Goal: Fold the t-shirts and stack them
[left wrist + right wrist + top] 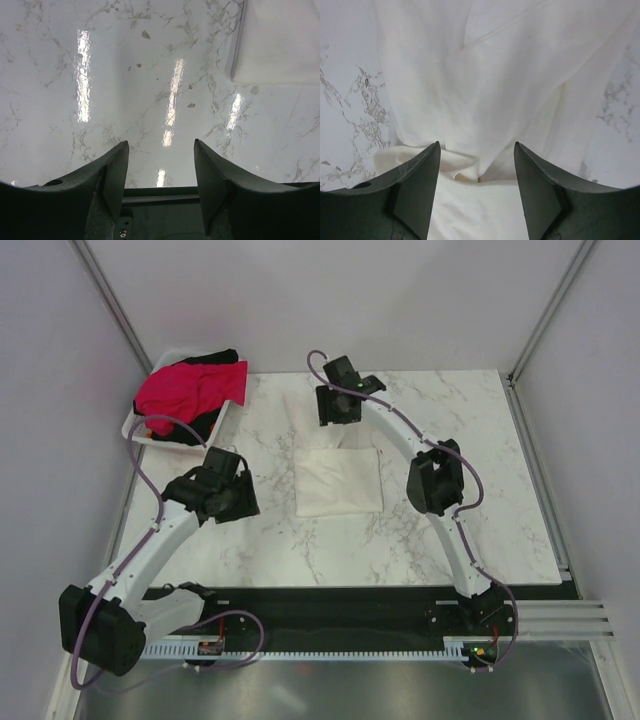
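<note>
Right pincer (477, 150): released, fingers spread wide at the far middle of the tabletop. On my wrist feed a puckered bunch of pale cloth shows in the gap between them. I cannot tell whether the tips touch it.
Left pincer (160, 147): released as well and gripping nothing, fingers apart over bare marble, left of the folded cloth.
Large white soft cloth t-shirt (340, 482): I see a folded rectangle at the centre of the tabletop. More of the same pale cloth runs from its far edge up under the right pincer, where it lies creased and bunched (485, 90). One corner shows at the upper right of my left wrist feed (280, 45).
Bright red-pink cloth t-shirt (190, 390): heaped loosely in the basket, spilling over its top.
Black cloth t-shirt (215, 358): in the same basket, under and behind the red-pink one.
White plastic basket (135, 428): at the far left corner, well apart from the white shirt.
White marble-patterned tabletop (450, 520): glossy, with light streaks reflected in it.
</note>
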Action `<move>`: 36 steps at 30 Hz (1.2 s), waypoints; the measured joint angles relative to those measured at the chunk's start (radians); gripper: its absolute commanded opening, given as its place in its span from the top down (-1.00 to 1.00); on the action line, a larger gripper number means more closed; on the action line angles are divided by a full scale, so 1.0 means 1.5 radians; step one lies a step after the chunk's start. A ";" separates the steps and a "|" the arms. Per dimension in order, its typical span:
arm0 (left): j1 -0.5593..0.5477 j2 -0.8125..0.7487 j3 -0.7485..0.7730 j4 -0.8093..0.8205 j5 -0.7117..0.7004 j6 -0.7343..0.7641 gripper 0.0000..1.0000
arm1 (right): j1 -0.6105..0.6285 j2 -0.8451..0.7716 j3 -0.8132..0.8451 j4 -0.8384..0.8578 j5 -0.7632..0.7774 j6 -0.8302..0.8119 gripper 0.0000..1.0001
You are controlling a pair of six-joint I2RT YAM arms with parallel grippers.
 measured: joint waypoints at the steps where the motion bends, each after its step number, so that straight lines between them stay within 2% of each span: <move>1: 0.000 0.000 0.000 0.000 0.001 0.000 -0.25 | -0.007 -0.006 0.007 0.001 0.004 -0.001 -0.39; 4: 0.000 0.000 -0.002 0.009 0.014 0.000 -0.51 | -0.023 -0.085 -0.096 0.032 0.016 0.000 -0.43; 5: 0.001 -0.001 -0.005 0.021 0.028 -0.002 -0.59 | -0.029 -0.129 -0.165 0.049 0.019 0.001 -0.44; 10: 0.001 0.006 -0.047 0.101 0.102 -0.025 -0.60 | -0.056 -0.402 -0.549 0.141 -0.013 0.031 -0.62; 13: -0.002 0.042 -0.063 0.154 0.143 -0.046 -0.58 | -0.078 -0.528 -0.723 0.182 -0.068 0.052 -0.65; 16: -0.007 0.105 -0.071 0.217 0.182 -0.066 -0.54 | -0.098 -0.597 -0.862 0.237 -0.125 0.074 -0.63; 19: -0.010 0.165 -0.077 0.271 0.204 -0.083 -0.46 | -0.100 -0.614 -0.966 0.282 -0.174 0.095 -0.59; 24: -0.013 0.234 -0.097 0.351 0.220 -0.110 -0.39 | -0.109 -0.618 -1.060 0.361 -0.239 0.127 -0.50; 30: -0.017 0.264 -0.134 0.431 0.234 -0.142 -0.30 | -0.126 -0.599 -1.076 0.441 -0.279 0.141 -0.30; 36: -0.022 0.277 -0.146 0.499 0.240 -0.165 -0.29 | -0.141 -0.586 -1.092 0.484 -0.307 0.143 0.01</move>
